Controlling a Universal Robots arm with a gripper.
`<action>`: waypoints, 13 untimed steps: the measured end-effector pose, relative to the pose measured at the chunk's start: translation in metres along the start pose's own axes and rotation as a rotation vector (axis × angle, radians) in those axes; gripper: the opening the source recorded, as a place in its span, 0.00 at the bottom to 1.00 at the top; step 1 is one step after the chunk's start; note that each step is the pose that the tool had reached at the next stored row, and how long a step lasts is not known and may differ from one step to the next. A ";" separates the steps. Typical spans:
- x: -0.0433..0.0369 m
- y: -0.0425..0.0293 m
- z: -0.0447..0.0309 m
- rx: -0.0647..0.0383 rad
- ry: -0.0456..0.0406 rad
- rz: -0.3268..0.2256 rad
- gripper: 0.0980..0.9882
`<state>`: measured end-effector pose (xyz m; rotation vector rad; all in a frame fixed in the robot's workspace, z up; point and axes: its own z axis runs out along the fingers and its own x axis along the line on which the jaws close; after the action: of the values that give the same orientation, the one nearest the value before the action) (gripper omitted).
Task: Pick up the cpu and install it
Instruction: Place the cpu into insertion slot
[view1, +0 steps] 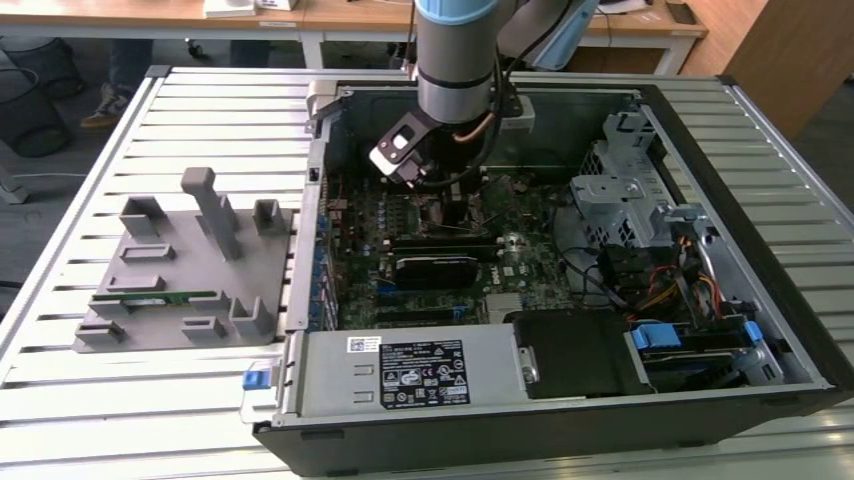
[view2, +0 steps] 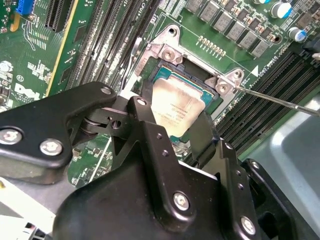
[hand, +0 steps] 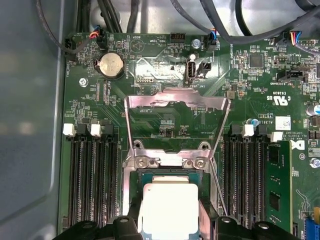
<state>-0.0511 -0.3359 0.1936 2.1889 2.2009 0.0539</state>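
The cpu (view2: 177, 107) (hand: 167, 207), a small square chip with a silvery top, lies level in the silver metal-framed socket (view2: 167, 52) on the green motherboard. My gripper (view2: 174, 119) (hand: 170, 226) straddles it, its black fingers pressed against two opposite sides of the chip. The socket's metal load plate (hand: 175, 100) stands flipped up, and its thin lever (view2: 280, 100) is swung out. In the exterior view, the gripper (view1: 447, 195) reaches down into the open computer case (view1: 307, 300) over the board's centre.
Memory slots (hand: 92, 185) flank the socket, and one holds a green stick (hand: 277, 190). Cables and drive cages (view1: 641, 210) fill the case on the exterior view's right. A grey holder (view1: 174, 270) with a green memory stick (view1: 154, 297) sits on the slatted table (view1: 80, 170).
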 end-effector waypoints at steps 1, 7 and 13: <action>0.0000 -0.0001 0.0005 0.000 -0.0001 0.000 0.49; 0.0000 -0.0001 0.0013 0.000 0.0002 0.000 0.49; 0.0001 0.0000 -0.0002 0.000 0.0003 0.000 0.57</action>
<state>-0.0511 -0.3358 0.1938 2.1889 2.2013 0.0543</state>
